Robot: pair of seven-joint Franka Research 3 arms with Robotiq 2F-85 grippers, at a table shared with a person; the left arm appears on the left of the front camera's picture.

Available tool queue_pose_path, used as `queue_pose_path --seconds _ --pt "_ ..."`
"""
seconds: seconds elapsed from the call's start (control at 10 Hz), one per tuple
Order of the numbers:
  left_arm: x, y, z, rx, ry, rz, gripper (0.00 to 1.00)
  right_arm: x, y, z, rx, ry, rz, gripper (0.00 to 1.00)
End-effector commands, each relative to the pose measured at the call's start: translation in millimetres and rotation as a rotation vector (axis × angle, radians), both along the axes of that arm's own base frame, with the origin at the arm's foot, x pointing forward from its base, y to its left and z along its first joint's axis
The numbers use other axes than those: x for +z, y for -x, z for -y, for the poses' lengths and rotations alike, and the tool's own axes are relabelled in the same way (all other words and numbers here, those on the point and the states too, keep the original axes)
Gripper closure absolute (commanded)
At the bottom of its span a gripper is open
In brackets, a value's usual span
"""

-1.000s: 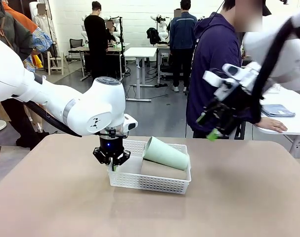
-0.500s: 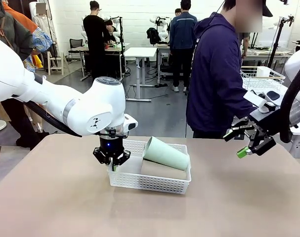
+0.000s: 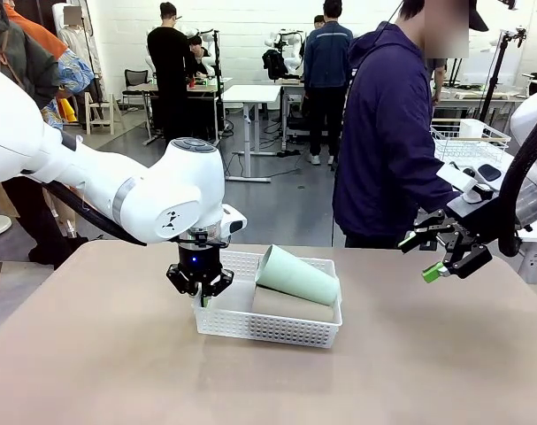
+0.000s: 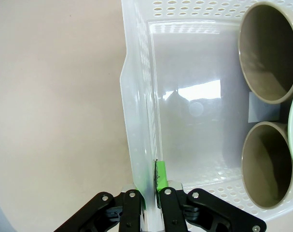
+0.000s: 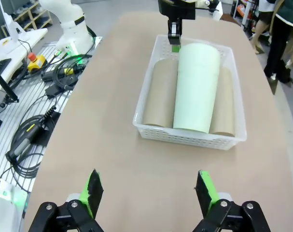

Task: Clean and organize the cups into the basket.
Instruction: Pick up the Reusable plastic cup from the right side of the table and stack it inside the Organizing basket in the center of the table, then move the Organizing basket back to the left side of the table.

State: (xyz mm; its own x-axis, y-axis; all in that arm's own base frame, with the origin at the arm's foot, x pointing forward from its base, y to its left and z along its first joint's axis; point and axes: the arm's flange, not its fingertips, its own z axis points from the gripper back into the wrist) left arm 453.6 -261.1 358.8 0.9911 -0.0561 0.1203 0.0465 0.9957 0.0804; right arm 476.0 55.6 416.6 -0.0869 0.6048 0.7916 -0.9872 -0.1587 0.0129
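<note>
The white mesh basket stands mid-table. In it a mint green cup lies on its side across two beige cups. My left gripper is shut on the basket's left end wall. In the left wrist view the wall is pinched between the green pads, with both beige mouths facing the camera. My right gripper hangs open and empty above the table's right side. From its wrist I see the right gripper, the basket, the green cup and the left gripper.
A person in a dark blue jacket stands at the far side, close behind my right arm. A wire basket sits on a side table at the right. Cables and a control box lie off the table's edge.
My right arm has swung down from high near the person to a low spot at the table's right, its jaws still open. The left gripper, basket and cups have stayed put.
</note>
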Motion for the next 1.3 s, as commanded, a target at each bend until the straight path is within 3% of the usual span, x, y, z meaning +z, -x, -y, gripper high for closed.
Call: queue_pose_path --seconds 0.0,1.1,1.2 --pt "0.4 0.2 1.4 0.001 -0.007 -0.002 1.0 1.3 2.5 0.8 0.007 0.011 0.004 0.0" --pt "0.4 0.2 1.4 0.001 -0.007 -0.002 1.0 0.0 0.0 0.0 0.0 0.0 0.0 0.0" --pt "0.4 0.2 1.4 0.001 -0.007 -0.002 1.0 -3.0 6.8 9.0 0.0 -0.096 -0.163 0.0"
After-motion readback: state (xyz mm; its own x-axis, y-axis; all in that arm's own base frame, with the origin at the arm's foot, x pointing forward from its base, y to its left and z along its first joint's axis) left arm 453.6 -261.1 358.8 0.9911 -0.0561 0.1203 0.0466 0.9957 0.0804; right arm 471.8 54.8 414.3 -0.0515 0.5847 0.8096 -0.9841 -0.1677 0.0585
